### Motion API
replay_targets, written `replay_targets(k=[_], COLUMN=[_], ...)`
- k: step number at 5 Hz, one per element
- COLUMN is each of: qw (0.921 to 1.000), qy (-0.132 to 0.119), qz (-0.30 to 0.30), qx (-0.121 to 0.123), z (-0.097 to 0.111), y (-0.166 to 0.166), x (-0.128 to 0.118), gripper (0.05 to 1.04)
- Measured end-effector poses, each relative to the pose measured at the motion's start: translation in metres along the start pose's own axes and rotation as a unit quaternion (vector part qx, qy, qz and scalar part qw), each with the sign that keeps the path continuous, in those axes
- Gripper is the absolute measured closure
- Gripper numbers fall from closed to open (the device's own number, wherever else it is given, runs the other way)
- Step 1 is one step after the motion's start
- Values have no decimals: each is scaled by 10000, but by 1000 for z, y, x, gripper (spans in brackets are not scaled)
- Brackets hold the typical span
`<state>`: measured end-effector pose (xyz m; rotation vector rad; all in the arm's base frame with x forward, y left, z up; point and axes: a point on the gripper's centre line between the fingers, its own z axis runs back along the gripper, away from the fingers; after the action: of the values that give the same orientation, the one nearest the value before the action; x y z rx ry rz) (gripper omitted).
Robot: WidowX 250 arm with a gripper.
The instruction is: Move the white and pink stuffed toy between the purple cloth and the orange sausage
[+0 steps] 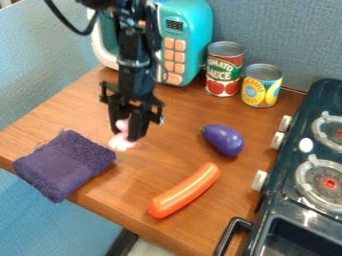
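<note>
Near the left edge of the brown wooden table [100, 199], we see a dark purple towel [61, 164], folded and lying flat, one corner reaching past the table's edge. To its right hangs the black gripper [125, 134], pointing down, its two fingers closed on a small pink and white thing [121, 143]. We see a bit of that thing between the fingers and the rest sticking out below them, just beside the towel's upper right side; we cannot tell whether it touches the wood. Behind the gripper, at the back of the table, stands a teal toy microwave [194, 25] with peach-coloured buttons, partly hidden by the arm. Further right, toward the front, we find an orange-red sausage [184, 190] lying at a slant, with a purple eggplant [224, 140] on its side beyond it. Behind the eggplant, a red and green can [224, 69] stands upright beside the microwave, and just right of it we see a shorter yellow and blue can [261, 86], also upright. Along the right edge sits a dark toy stove [283, 207] with round burners, pale knobs and a black handle.
</note>
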<state>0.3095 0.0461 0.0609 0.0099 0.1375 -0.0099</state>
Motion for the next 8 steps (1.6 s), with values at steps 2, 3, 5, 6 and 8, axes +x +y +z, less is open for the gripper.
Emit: replay_targets(k=[2, 3, 5, 6, 8], qw=[9978, 9962, 9968, 9968, 9995], qy=[374, 522, 612, 725, 216], qz=[-553, -691, -506, -336, -171], qx=[-52, -11, 80, 85, -180], z=[-34, -46, -49, -48, 15], y=[-19, -28, -27, -28, -35], x=[-13, -12, -15, -20, -11], gripper=[637, 637, 638, 578, 73])
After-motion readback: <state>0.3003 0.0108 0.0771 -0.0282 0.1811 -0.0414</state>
